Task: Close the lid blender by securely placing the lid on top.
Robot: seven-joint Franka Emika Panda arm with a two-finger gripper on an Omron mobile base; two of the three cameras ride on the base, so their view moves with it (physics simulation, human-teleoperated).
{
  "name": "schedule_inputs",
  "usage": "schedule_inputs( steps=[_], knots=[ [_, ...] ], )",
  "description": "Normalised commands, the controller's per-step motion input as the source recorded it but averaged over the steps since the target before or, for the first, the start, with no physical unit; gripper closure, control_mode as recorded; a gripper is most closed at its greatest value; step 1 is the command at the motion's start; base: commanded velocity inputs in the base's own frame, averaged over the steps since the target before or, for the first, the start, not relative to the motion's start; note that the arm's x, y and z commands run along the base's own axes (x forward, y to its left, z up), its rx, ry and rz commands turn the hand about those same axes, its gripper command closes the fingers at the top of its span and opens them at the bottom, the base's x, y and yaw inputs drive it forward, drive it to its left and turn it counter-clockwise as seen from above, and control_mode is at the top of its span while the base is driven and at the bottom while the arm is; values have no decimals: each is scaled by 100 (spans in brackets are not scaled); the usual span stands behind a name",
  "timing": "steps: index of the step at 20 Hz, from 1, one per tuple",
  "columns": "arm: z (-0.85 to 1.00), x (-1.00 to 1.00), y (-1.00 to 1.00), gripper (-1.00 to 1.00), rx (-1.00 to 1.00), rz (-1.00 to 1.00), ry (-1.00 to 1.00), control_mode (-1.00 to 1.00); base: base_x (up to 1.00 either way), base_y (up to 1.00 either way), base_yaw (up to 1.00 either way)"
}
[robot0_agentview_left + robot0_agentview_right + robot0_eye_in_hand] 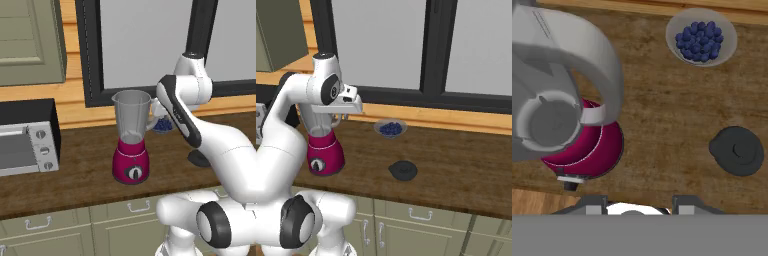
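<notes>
The blender (pixel 131 150) stands on the wooden counter, with a magenta base, a black dial and an uncovered clear grey jar (pixel 559 85). The lid (pixel 402 170), a flat round black disc, lies on the counter to the blender's right; it is also in the hand view as lid (pixel 737 150) and partly behind my arm as lid (pixel 196 159). My gripper (pixel 640 204) hangs high above the counter, just right of the jar's handle and left of the lid, pointing down. Its fingertips (pixel 595 202) are wide apart, open, with nothing between them. From the right base the gripper (pixel 338 119) sits beside the jar.
A small dish of blue berries (pixel 390 128) sits behind the lid near the window sill. A black-and-silver toaster oven (pixel 27 137) stands at the counter's left. Bare wooden counter (pixel 466 160) stretches to the right of the lid.
</notes>
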Motion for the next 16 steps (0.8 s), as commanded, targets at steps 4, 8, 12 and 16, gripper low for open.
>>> schedule_inputs(
  steps=[4,8,12,16],
  knots=[
    [-13,-10,-9,-100,2,0,-1,-100,0,0,0],
    [-79,-30,-92,-100,18,-2,-2,-100,0,0,0],
    [-99,-30,-100,-100,23,-14,6,-100,0,0,0],
    [-92,-5,-99,-100,19,-22,20,-100,0,0,0]
  ],
)
